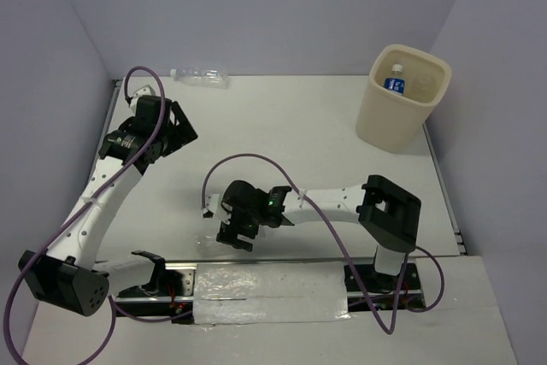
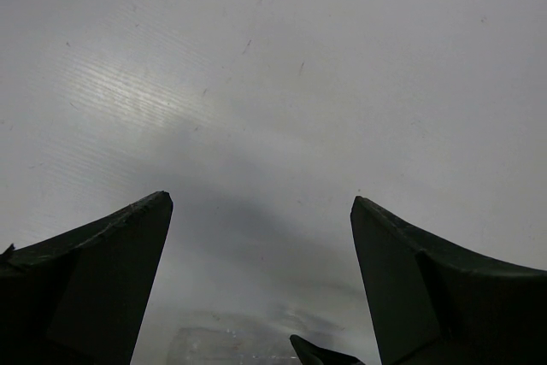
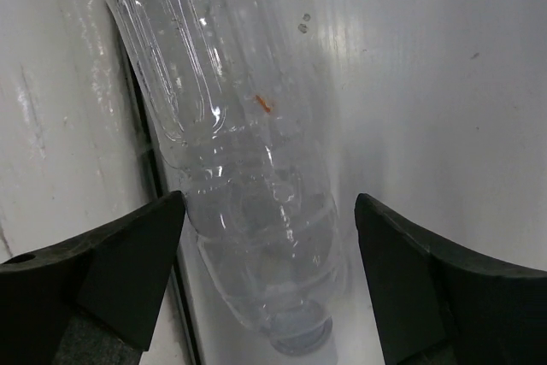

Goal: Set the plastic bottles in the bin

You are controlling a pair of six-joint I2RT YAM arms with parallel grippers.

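A clear crinkled plastic bottle (image 3: 231,151) lies on the white table near its front edge, cap toward the wrist camera. My right gripper (image 3: 267,201) straddles its lower half, jaws open, with a gap on the right side and the left finger close against it. In the top view the right gripper (image 1: 232,235) partly hides that bottle. Another clear bottle (image 1: 201,76) lies at the far back left against the wall. The cream bin (image 1: 385,126) stands at the back right with a blue-labelled bottle (image 1: 397,85) inside. My left gripper (image 1: 182,128) (image 2: 260,201) is open and holds nothing.
A black rail and white taped strip (image 1: 265,284) run along the near edge beside the right gripper. Purple cables (image 1: 256,160) loop off both arms. Walls close the table at the back and both sides.
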